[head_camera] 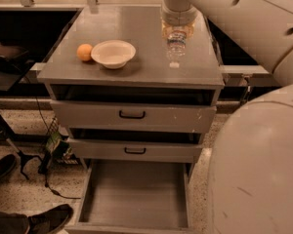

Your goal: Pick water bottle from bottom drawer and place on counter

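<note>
My gripper (177, 32) is over the right side of the counter (136, 23), just below the pale wrist of the arm. It is opening around the water bottle (176, 47), a small clear crinkled bottle that hangs from it with its pale cap pointing down at the counter top. I cannot tell whether the cap touches the surface. The bottom drawer (136, 196) is pulled out at floor level and shows only its plain grey bottom.
A white bowl (113, 53) and an orange (85, 52) sit on the counter's left side. Two upper drawers with black handles (132, 114) stand slightly open. My pale arm and base fill the right side. Shoes (49, 218) and cables lie on the floor at left.
</note>
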Available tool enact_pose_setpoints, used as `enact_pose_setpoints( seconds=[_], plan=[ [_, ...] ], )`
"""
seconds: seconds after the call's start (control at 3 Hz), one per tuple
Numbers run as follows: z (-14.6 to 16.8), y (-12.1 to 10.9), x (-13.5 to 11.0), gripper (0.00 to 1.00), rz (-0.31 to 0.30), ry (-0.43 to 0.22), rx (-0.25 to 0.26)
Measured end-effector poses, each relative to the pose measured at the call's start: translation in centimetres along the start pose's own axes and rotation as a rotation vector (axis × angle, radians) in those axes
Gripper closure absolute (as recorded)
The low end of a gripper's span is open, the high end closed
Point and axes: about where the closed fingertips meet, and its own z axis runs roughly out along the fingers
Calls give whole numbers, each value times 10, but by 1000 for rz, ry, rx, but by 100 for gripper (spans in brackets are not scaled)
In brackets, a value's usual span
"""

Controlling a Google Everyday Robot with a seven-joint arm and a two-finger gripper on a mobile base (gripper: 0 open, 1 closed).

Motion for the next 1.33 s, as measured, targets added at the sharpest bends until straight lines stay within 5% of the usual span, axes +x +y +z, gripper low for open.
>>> enact_pose_setpoints(
  seconds=[1.0,1.33],
  plan=[
    [5,-7,6,12,5,24,20],
    [-3,-10,13,0,22,20,-11]
  ],
)
